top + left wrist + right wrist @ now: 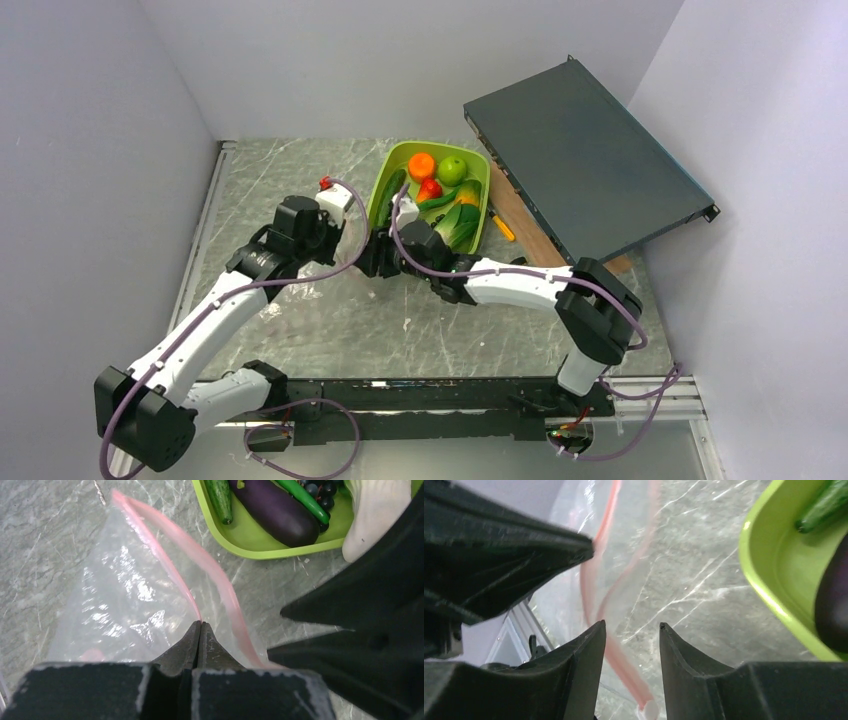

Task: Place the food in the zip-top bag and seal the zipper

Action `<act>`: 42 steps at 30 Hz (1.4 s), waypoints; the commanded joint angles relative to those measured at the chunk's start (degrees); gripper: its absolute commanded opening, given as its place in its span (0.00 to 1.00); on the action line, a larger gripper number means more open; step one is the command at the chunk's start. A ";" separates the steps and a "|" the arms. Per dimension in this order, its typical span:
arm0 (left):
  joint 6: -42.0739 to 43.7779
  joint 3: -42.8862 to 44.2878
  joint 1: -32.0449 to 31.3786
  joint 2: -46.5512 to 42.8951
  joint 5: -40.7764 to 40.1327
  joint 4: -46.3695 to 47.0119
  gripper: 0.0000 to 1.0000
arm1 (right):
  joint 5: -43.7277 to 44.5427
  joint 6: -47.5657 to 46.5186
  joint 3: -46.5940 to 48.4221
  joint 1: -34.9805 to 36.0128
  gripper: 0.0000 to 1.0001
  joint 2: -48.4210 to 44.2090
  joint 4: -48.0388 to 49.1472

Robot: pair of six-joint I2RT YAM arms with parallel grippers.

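The clear zip-top bag (125,595) hangs from my left gripper over the marble table with its mouth open, the two lips of the pink zipper (220,580) apart. My left gripper (200,625) is shut on the left lip of the zipper. My right gripper (631,626) is open just beside it, with the other pink lip (624,665) just ahead of its fingertips. In the top view the two grippers, left (362,250) and right (382,262), meet at the near corner of the lime tray (385,175). The tray holds the food: orange (421,165), green apple (452,170), red pepper (430,189), eggplant (277,511), cucumber (220,497) and grapes (322,490).
A dark grey flat box (590,160) leans at the back right over a wooden board (520,220). An orange-handled screwdriver (503,228) lies beside the tray. White walls close in the table on the left, back and right.
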 commanded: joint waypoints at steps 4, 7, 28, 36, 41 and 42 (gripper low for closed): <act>0.06 1.12 0.02 -2.03 -0.47 0.88 0.00 | -2.21 0.53 8.47 -3.09 0.46 1.48 -4.31; 0.17 0.40 0.09 -3.11 -0.10 1.91 0.00 | -3.60 0.20 11.26 -3.17 0.46 3.61 -5.16; -1.54 0.76 -0.94 -1.72 -2.03 1.13 0.00 | 3.48 8.39 16.55 0.20 0.00 7.57 -8.94; -1.86 2.18 -2.43 1.02 -5.41 -0.93 0.28 | 3.59 13.05 11.30 0.49 0.00 3.33 -4.43; -0.60 2.22 -2.47 -0.19 -2.23 -0.59 0.46 | 3.84 13.06 11.60 0.53 0.00 3.20 -4.48; -0.40 1.85 -2.46 -0.62 -1.79 -0.35 0.48 | 3.88 13.13 11.67 0.50 0.00 3.13 -4.52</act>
